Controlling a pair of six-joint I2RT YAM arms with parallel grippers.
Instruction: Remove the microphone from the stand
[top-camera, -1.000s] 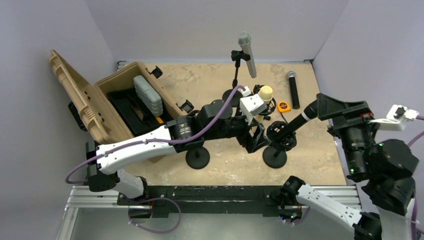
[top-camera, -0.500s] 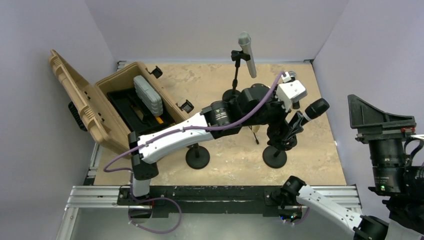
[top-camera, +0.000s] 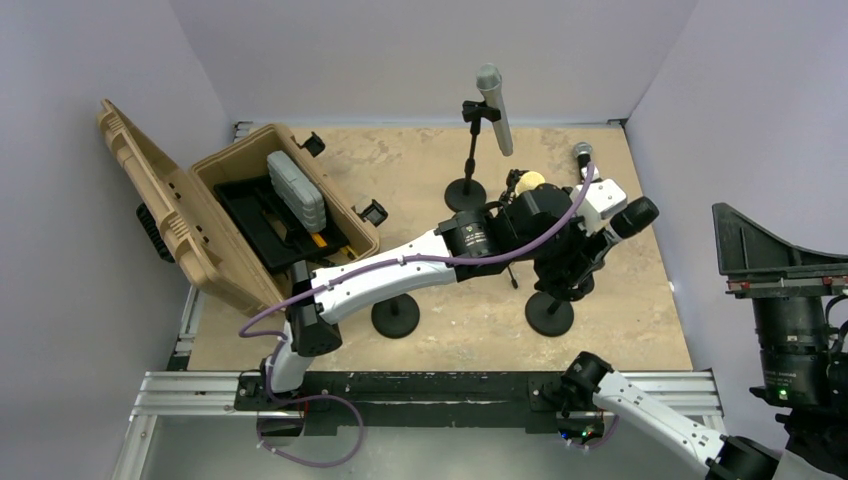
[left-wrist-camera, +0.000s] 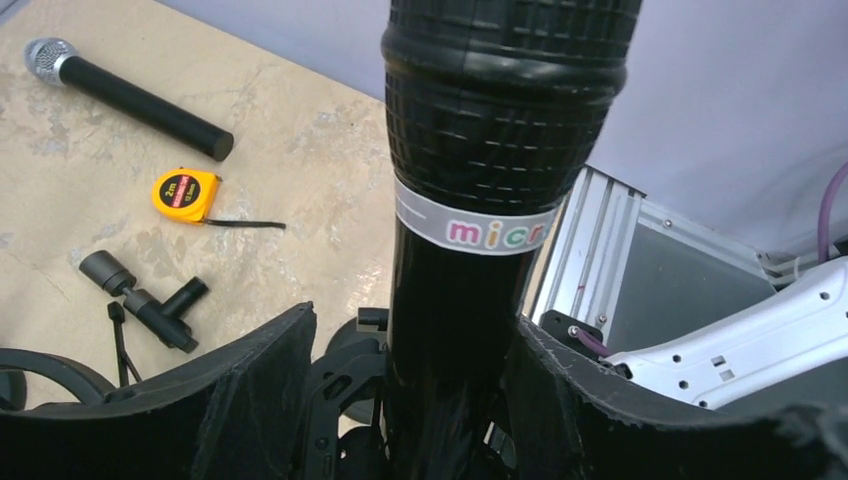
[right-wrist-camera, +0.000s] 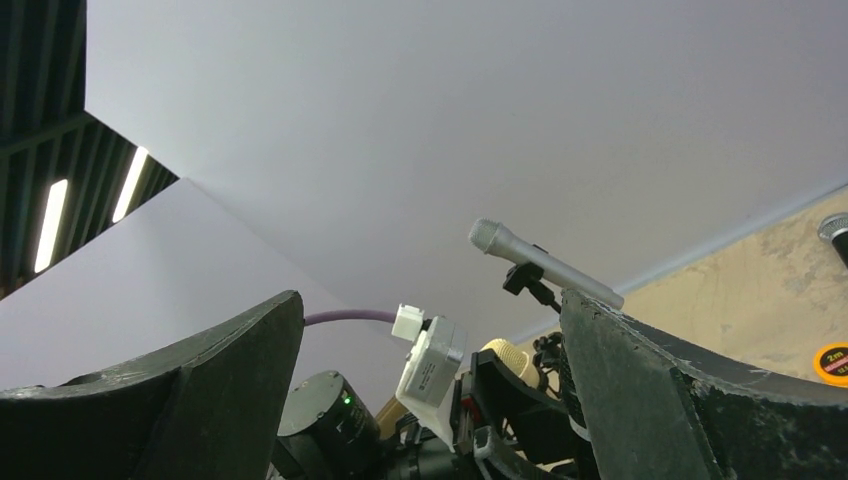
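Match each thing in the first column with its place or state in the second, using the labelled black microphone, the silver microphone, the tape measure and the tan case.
Column one
1. labelled black microphone
2. silver microphone
3. tape measure
4. tan case

Column two
A. lid open
B. lying on the table
C. clipped on the far stand
D. between the open fingers of the left gripper

Pairs: 1-D, 2-C, 3-B, 4-A
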